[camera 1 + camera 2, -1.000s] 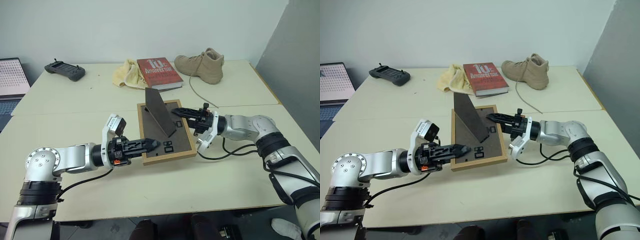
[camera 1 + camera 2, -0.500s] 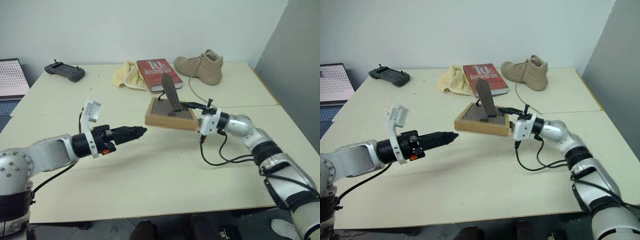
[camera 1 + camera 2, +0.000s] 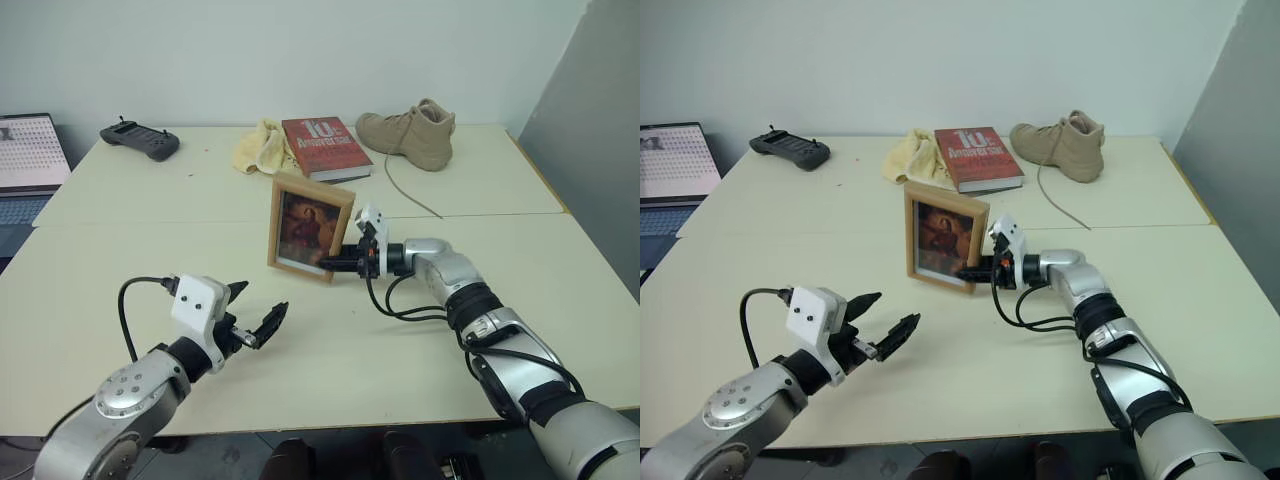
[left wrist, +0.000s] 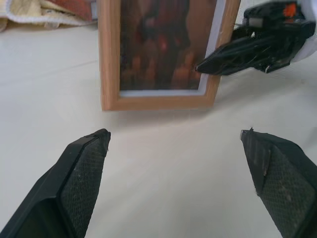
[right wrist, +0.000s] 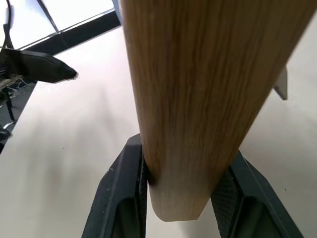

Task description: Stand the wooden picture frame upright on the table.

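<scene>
The wooden picture frame (image 3: pixel 310 228) is held upright near the seam of the table (image 3: pixel 400 400), its dark reddish portrait facing me and its lower edge just above the surface. My right gripper (image 3: pixel 335 264) reaches in level from the right and is shut on the frame's lower right edge. In the right wrist view its fingers (image 5: pixel 121 198) clasp the light-wood edge (image 5: pixel 208 74) from both sides. My left gripper (image 3: pixel 255 308) hovers open and empty over the table, well short of the frame. The left wrist view shows the frame (image 4: pixel 158 49) beyond its spread fingertips (image 4: pixel 99 141). The easel stand is hidden behind.
At the back of the table lie a red book (image 3: pixel 322 146), a yellow cloth (image 3: pixel 256 148), a tan boot (image 3: pixel 410 130) with a trailing lace, and a black controller (image 3: pixel 140 138). A laptop (image 3: pixel 30 150) sits at the far left. A grey wall (image 3: pixel 600 140) borders the right.
The frame has swung from back-up and tilted to upright with its portrait toward me, turned by my right gripper. My left gripper let go, opened wide and drew back toward me.
</scene>
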